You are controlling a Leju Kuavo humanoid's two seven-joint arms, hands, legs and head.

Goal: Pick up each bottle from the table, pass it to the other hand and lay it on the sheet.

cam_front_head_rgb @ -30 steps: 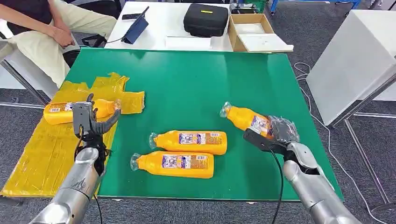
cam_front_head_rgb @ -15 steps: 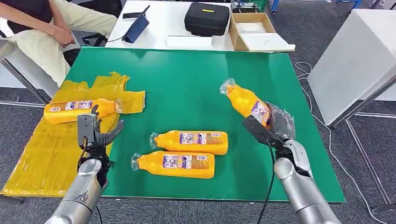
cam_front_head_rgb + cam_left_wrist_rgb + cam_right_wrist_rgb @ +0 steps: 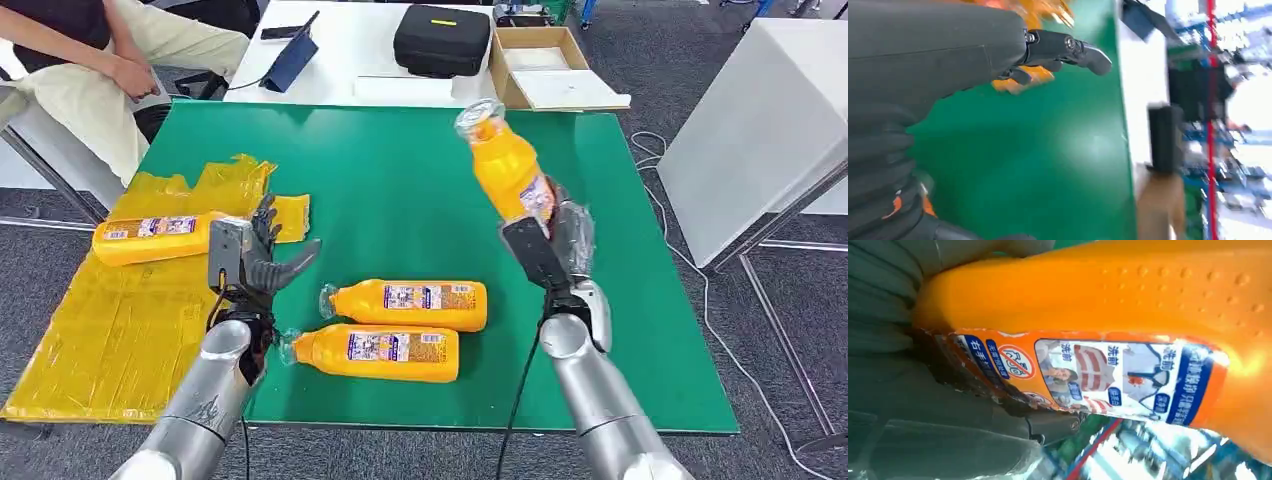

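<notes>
The right hand [image 3: 560,245] grips an orange plastic bottle with a printed label [image 3: 505,165], raised above the green counter [image 3: 400,180], clear cap up and tilted away. The left hand [image 3: 255,255] hovers empty, fingers spread, beside the crinkled yellow sheet [image 3: 100,320].

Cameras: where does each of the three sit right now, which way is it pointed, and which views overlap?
Head view: high on the body, facing forward and down over the green table; both silver arms show, left hand empty, right hand gripping a raised orange bottle.
Left wrist view: behind the left hand, looking across the green table toward the white table.
Right wrist view: behind the right hand, close against the held bottle's label.
Shared: the raised bottle shows in head and right wrist views.
</notes>
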